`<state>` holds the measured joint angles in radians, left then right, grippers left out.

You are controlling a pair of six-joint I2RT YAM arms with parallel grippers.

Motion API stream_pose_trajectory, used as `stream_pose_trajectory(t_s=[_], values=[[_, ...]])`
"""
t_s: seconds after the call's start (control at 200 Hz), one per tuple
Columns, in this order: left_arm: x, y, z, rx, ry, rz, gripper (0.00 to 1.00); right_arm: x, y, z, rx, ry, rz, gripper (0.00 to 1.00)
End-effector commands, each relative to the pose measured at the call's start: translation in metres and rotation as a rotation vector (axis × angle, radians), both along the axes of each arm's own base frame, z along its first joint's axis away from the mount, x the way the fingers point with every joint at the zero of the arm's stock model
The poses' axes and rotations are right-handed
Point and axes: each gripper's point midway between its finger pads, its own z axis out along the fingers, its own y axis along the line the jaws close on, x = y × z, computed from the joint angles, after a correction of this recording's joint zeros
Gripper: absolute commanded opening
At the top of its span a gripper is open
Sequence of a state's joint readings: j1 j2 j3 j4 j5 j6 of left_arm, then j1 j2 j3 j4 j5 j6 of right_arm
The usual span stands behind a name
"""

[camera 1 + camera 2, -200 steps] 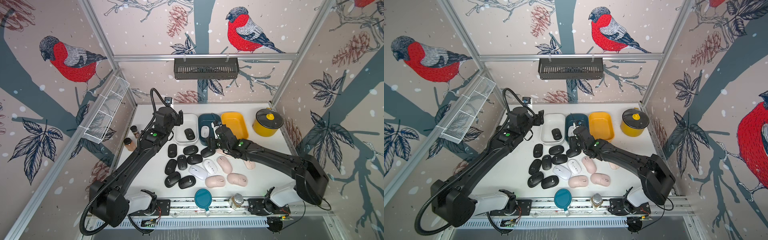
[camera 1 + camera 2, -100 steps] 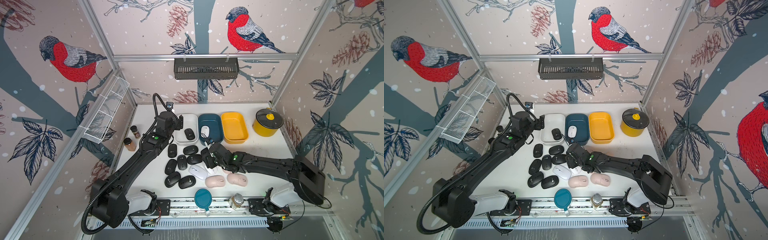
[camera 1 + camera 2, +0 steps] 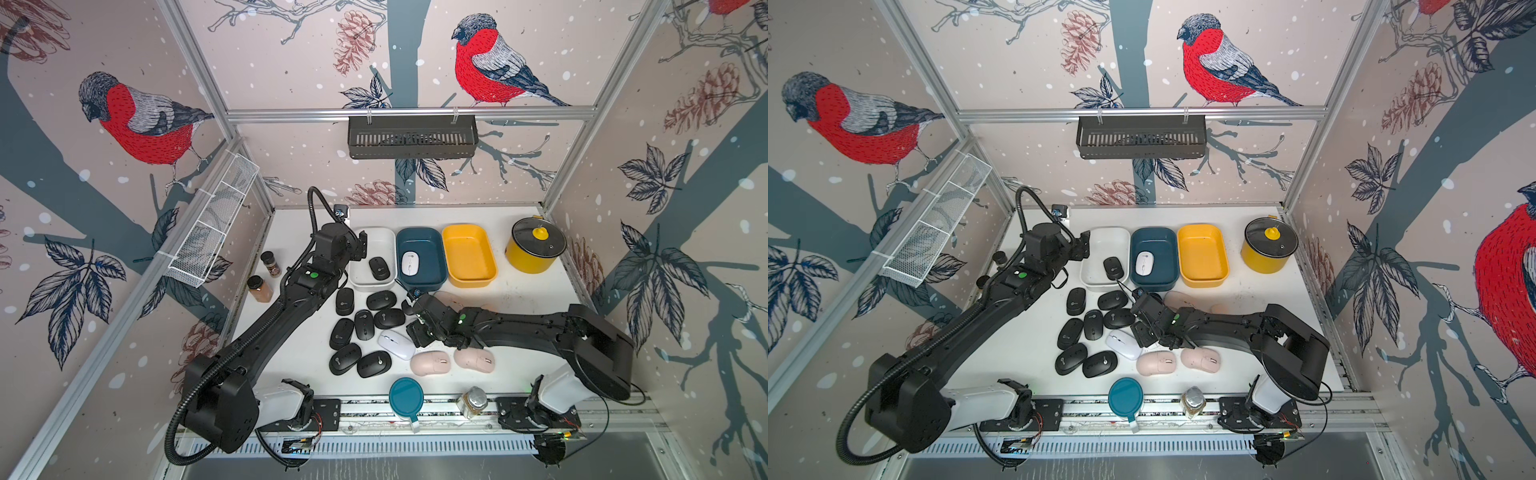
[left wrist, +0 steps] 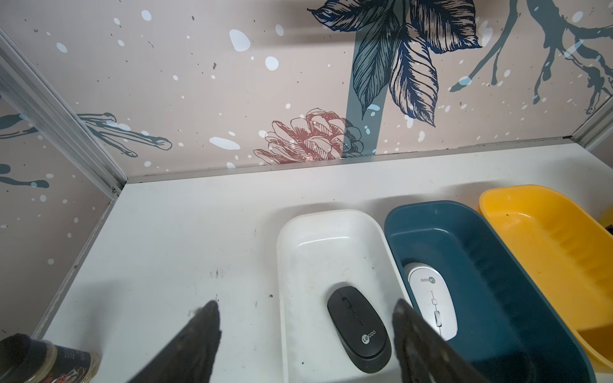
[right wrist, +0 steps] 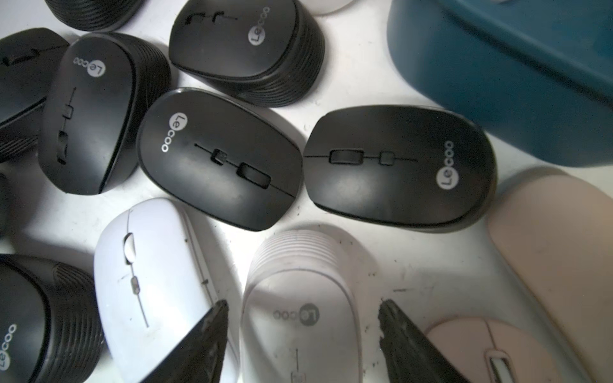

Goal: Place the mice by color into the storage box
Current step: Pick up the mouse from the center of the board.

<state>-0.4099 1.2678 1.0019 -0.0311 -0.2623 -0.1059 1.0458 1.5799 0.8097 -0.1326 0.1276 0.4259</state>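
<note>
On the table (image 3: 519,299), loose mice (image 3: 365,328) are clustered: black, white and pink. One white mouse (image 5: 298,298) is straddled by the right gripper (image 5: 303,318), its fingers spread and clear of the mouse's sides. A black mouse (image 3: 379,268) is seen in the white bin (image 3: 376,245), and another white mouse (image 3: 410,263) in the blue bin (image 3: 419,245), beside a yellow bin (image 3: 469,257). The left gripper (image 4: 305,318) is held spread above the white bin's near end.

Site type: robotics lab test cell. Evid.: alu. frame (image 3: 291,113), bird-print wall panels (image 3: 291,50), L arm (image 3: 266,332) & R arm (image 3: 519,328) on base rail (image 3: 361,411).
</note>
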Motion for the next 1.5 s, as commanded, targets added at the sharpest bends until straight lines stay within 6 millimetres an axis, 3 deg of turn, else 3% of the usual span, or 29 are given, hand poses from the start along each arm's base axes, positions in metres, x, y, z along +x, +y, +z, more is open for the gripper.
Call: stream_pose_trajectory(t_s=[0.0, 0.59, 0.925, 1.156, 1.496], values=[[0.003, 0.0, 0.009, -0.006, -0.035, 0.005, 0.8, -0.003, 0.003, -0.002, -0.005, -0.001, 0.024, 0.73], [0.002, 0.001, 0.011, 0.0, -0.041, 0.008, 0.8, 0.001, -0.014, -0.028, -0.106, -0.005, -0.026, 0.7], [0.002, 0.001, 0.011, 0.004, -0.043, 0.009, 0.8, 0.003, -0.014, -0.033, -0.124, -0.011, -0.032, 0.66], [0.002, 0.005, 0.013, 0.02, -0.05, 0.025, 0.8, 0.008, -0.011, -0.024, -0.109, -0.024, -0.051, 0.57], [0.002, 0.004, 0.012, 0.017, -0.047, 0.017, 0.8, 0.014, -0.003, 0.004, -0.033, -0.051, -0.078, 0.56]])
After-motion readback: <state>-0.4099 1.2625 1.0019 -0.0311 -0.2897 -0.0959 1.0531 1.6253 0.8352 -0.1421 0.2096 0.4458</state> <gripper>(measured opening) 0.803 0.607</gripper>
